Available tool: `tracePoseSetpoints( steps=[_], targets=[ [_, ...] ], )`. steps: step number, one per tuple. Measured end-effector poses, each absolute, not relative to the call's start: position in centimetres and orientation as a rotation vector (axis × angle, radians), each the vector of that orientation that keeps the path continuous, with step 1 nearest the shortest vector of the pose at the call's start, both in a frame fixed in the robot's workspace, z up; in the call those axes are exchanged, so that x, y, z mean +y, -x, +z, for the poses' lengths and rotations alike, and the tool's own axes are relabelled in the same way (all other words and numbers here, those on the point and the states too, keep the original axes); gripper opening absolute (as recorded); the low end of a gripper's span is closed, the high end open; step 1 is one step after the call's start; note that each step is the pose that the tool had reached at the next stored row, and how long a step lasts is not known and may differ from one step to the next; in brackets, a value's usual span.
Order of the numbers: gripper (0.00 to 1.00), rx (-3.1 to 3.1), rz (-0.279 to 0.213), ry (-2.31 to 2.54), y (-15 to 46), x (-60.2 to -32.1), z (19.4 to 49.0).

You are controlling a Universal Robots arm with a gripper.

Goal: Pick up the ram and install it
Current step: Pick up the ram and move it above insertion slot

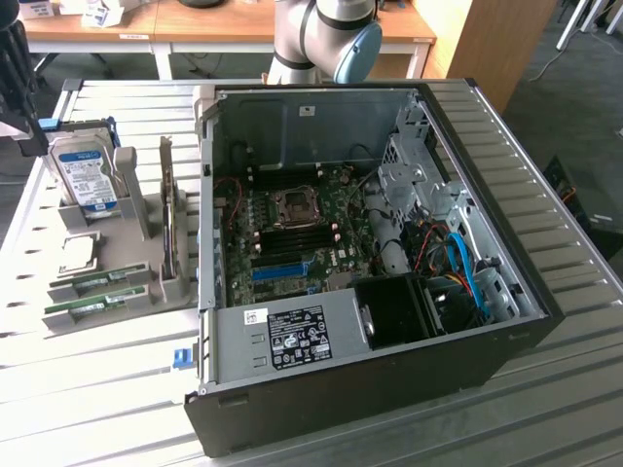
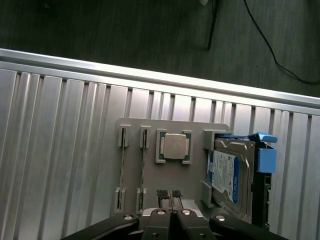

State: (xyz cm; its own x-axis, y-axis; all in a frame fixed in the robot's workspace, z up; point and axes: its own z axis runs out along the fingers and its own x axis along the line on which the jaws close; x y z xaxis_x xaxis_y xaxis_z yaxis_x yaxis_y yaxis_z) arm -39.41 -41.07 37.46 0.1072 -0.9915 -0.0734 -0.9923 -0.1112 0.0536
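bench: a slatted metal bench point(image 1: 545, 195) carries the whole job, spare parts to the exterior view's left and the machine to its right.
holder: a grey holder point(image 1: 125, 255) sits at the exterior view's left, its slots and pockets keeping each loose part in a fixed, reachable pose.
hard drive: a blue-labelled hard drive point(image 1: 83, 175) stands propped in the holder's far end, clear of the memory.
cpu: a cpu point(image 1: 78, 253) lies flat in its square pocket, between the drive and the sticks.
ram: the ram point(image 1: 102, 281) stands on edge in end brackets just beside the cpu, its top edge free for a pinch from above; it is not yet lifted.
twin stick: a twin stick point(image 1: 95, 306) stands parallel, just beside it at the holder's outer end; taking the stick nearer the cpu as the ram is a judgement.
claw: in the wrist view the claw point(image 2: 168, 195) hangs over the holder, pads pressed together and carrying nothing, apart from every part and nearest the cpu and the ram.
arm: the arm point(image 1: 326, 39) rises behind the case.
case: an open computer case point(image 1: 389, 389) lies on its side, panel off, so the motherboard point(image 1: 292, 233) faces up for a top-down fit.
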Motion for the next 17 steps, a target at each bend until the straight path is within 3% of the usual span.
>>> tracePoseSetpoints(
  steps=[17],
  targets=[
    [0.11, 2.089, 0.142, 2.330, 39.4, -41.2, 35.9]
  ],
)
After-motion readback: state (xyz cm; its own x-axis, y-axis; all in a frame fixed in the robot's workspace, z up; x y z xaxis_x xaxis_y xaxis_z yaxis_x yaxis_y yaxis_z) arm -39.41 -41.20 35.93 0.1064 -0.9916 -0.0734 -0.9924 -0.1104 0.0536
